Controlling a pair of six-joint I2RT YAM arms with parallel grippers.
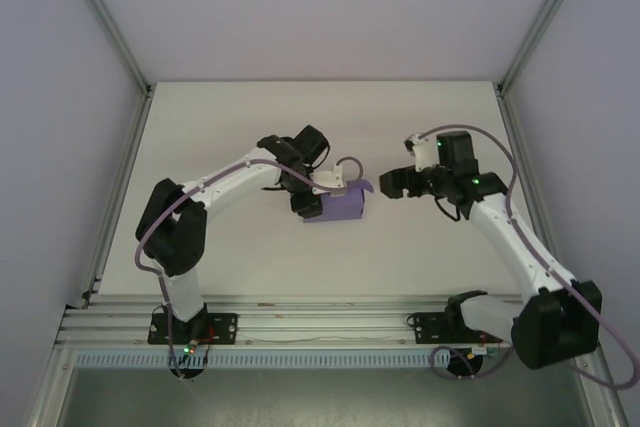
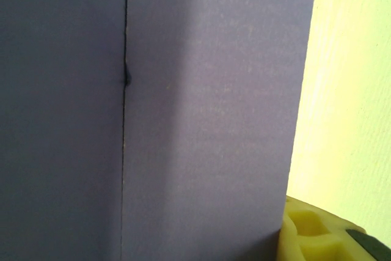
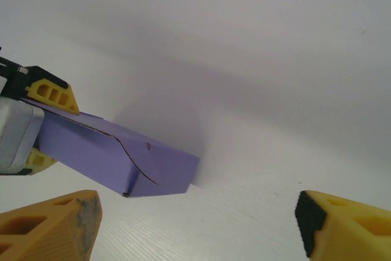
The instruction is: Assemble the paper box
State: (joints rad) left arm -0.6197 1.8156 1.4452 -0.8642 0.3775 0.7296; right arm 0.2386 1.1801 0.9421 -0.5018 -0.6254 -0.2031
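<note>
The paper box (image 1: 338,208) is folded into a small purple rectangular box and sits low over the middle of the white table. My left gripper (image 1: 312,193) is shut on its left end. In the right wrist view, yellow fingers (image 3: 54,93) clamp the paper box (image 3: 128,160) above and below, and a curved flap edge shows on its near end. Purple card (image 2: 201,120) stands close in front of the left wrist camera, with one yellow finger (image 2: 308,236) at its lower right. My right gripper (image 1: 396,185) is open, just right of the box and not touching it. Its fingertips (image 3: 58,224) are spread wide over bare table.
White enclosure walls and aluminium posts (image 1: 110,22) border the table (image 1: 250,117). An aluminium rail (image 1: 320,322) carrying both arm bases runs along the near edge. Open table lies behind and in front of the box.
</note>
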